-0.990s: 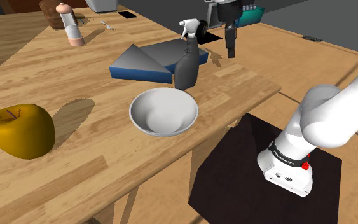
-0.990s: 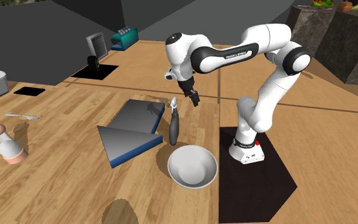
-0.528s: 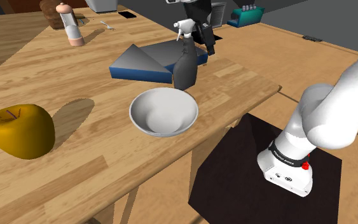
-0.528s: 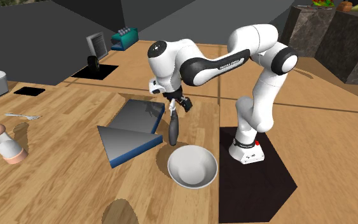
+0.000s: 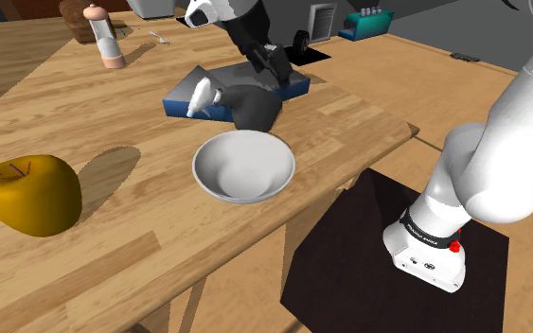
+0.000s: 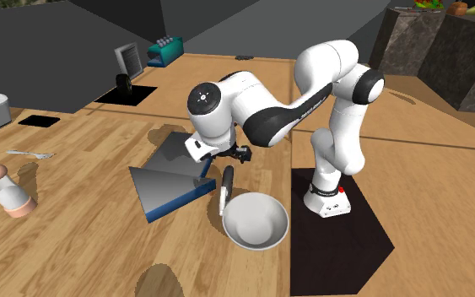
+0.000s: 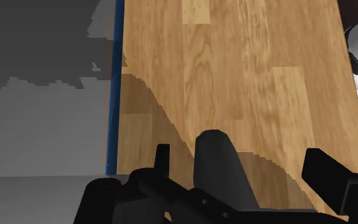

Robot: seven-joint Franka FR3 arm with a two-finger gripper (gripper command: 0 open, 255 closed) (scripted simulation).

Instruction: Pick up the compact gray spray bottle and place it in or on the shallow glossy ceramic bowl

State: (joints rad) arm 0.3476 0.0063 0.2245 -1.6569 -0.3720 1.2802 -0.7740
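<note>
The dark grey spray bottle (image 5: 252, 106) has toppled: its white nozzle points toward the shoulder view's left, over the edge of the blue-grey book (image 5: 186, 102). In the second exterior view the bottle (image 6: 227, 180) slants down toward the white bowl (image 6: 256, 220). The bowl (image 5: 243, 166) sits just in front of it on the wooden table. My black gripper (image 5: 275, 72) hangs right behind and above the bottle's body, fingers open. In the wrist view the bottle's dark body (image 7: 217, 167) lies between the spread fingers (image 7: 163, 159) and touches neither.
A big yellow apple (image 5: 27, 194) lies near the table's front left. A pepper mill (image 5: 104, 36) stands at the back left, with a fork beyond it. The table's edge (image 5: 368, 161) runs close to the bowl, and the dark stand (image 5: 397, 265) is beyond it.
My arm swung toward the shoulder view's left and came down. The bottle, upright before, tipped over with its nozzle toward the left. The fingers stayed open.
</note>
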